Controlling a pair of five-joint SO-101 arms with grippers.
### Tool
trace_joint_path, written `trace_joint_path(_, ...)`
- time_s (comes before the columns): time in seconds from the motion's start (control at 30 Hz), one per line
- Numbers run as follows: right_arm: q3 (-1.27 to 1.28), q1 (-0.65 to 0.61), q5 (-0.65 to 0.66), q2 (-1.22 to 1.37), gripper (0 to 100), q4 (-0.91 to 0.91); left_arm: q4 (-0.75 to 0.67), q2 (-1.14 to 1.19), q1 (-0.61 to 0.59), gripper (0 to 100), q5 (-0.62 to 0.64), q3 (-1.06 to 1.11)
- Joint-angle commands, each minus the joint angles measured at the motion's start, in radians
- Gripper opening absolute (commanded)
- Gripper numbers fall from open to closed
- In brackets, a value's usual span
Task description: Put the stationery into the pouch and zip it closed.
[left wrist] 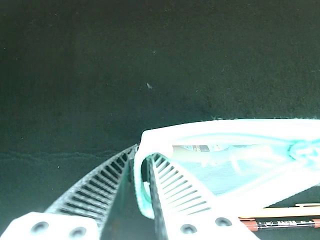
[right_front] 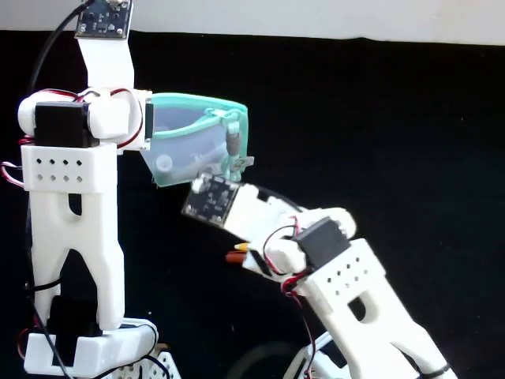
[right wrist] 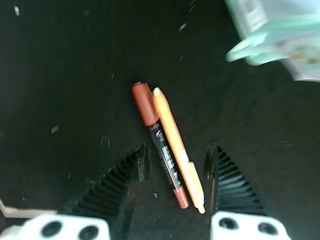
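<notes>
Right wrist view is showing the right gripper (right wrist: 177,155) hanging open, with the red marker (right wrist: 150,112) and orange pen (right wrist: 172,132) lying on the table (right wrist: 60,75) between its fingers (right wrist: 117,180). The left gripper (left wrist: 144,165) is pinching the pouch (left wrist: 240,162) by its edge.

Black table (right wrist: 60,75), red-capped marker (right wrist: 160,140) and orange pen (right wrist: 178,150) lying side by side

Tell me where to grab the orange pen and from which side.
Grip the orange pen at mid-barrel, from straight above, fingers across its length. It lies flat on the table with the marker tight against one side, so a finger probably won't fit between them. The open right gripper straddles both, and closing would likely take the pair together.
</notes>
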Motion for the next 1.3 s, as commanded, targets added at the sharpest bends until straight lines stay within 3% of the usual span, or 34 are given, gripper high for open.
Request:
trace_joint_path(0.0, 0.113, 0.001, 0.051, -0.018, 18.8, -0.097, 0.0, 0.008, -0.01, 1, -0.011, 0.008)
trace_joint_path(0.4, 0.466, -0.079, 0.192, -0.008, 18.7, -0.452, 0.0, 0.008, -0.01, 1, -0.011, 0.008)
trace_joint_path(0.67, 0.483, -0.097, 0.215, -0.001, 18.7, -0.53, 0.002, 0.097, -0.005, 1, -0.011, -0.002)
trace_joint_path(1.2, 0.473, -0.099, 0.262, 0.275, 18.6, -0.708, 0.0, 0.099, -0.008, 1, -0.011, -0.002)
trace_joint_path(1.27, 0.473, -0.099, 0.262, 0.283, 15.0, -0.719, 0.0, 0.099, -0.008, 1, -0.011, -0.002)
